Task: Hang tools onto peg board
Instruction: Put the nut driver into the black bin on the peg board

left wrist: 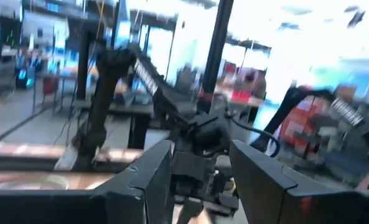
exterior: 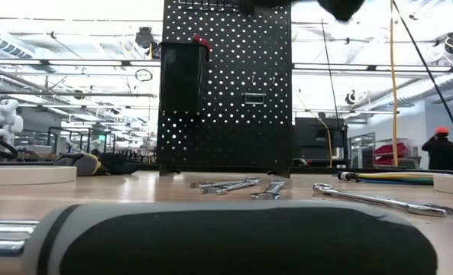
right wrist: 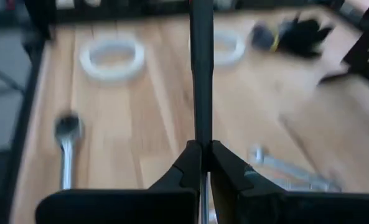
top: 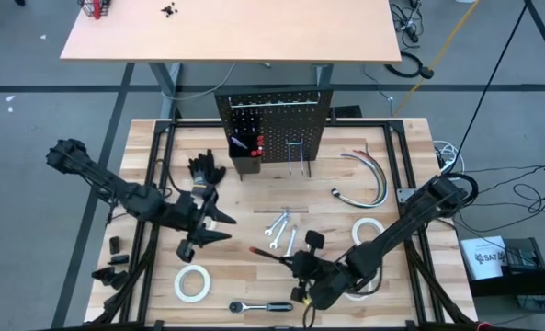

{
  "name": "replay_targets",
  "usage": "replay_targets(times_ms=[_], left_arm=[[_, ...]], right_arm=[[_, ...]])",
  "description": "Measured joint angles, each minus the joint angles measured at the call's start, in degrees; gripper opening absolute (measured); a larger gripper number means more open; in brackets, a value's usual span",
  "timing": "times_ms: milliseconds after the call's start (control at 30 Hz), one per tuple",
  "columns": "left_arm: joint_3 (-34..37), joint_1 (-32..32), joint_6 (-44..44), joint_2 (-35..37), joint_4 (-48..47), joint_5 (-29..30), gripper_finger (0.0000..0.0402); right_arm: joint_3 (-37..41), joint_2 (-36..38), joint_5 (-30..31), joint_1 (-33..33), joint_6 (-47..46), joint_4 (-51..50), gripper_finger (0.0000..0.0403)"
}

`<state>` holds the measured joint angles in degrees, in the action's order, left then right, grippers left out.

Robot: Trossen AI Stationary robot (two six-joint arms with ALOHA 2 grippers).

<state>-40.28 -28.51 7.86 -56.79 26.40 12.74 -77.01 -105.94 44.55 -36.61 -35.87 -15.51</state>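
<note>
The black peg board [top: 277, 124] stands upright at the table's far middle, with its bin [top: 244, 152] holding screwdrivers and wire hooks [top: 297, 158] beside it. My right gripper [top: 296, 265], near the table's front middle, is shut on a slim dark screwdriver [top: 272, 256] with a red tip. My left gripper [top: 224, 230] hovers open left of centre, pointing toward the right arm. Silver wrenches [top: 281, 230] lie flat mid-table. The ratchet [top: 261, 306] lies at the near edge. White tape rolls [top: 191, 283] [top: 369, 230] lie flat on the wood. My right gripper pinches the screwdriver [right wrist: 201, 74] between its two fingers. The fingers lie across it, so it sticks up at an angle to them, toward the table's left. Whether it is clear of the table, I cannot tell.
Black gloves [top: 206, 170] lie left of the peg board and curved cables [top: 369, 175] right of it. A black metal frame [top: 162, 184] runs along the table's sides. Small black parts [top: 116, 246] sit near the left edge. A second table [top: 235, 32] stands behind.
</note>
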Motion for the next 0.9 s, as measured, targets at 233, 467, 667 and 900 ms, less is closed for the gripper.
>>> replay_targets(times_ms=[233, 467, 667, 900], left_arm=[[12.9, 0.0, 6.1, 1.4, 19.4, -0.3, 0.0166], [20.1, 0.0, 9.5, 1.1, 29.8, -0.5, 0.0166], [19.9, -1.2, 9.8, -1.3, 30.3, -0.9, 0.0166], [18.2, -1.6, 7.9, -5.7, 35.0, 3.7, 0.0166]], right_arm=[[-0.1, 5.0, 7.1, 0.0, 7.3, 12.4, 0.0006], [-0.1, 5.2, 6.3, 1.8, 16.9, 30.1, 0.0006], [-0.1, 5.2, 6.0, 4.3, 19.2, 35.0, 0.0006], [-0.1, 5.2, -1.3, 7.8, 18.7, 35.0, 0.0006]])
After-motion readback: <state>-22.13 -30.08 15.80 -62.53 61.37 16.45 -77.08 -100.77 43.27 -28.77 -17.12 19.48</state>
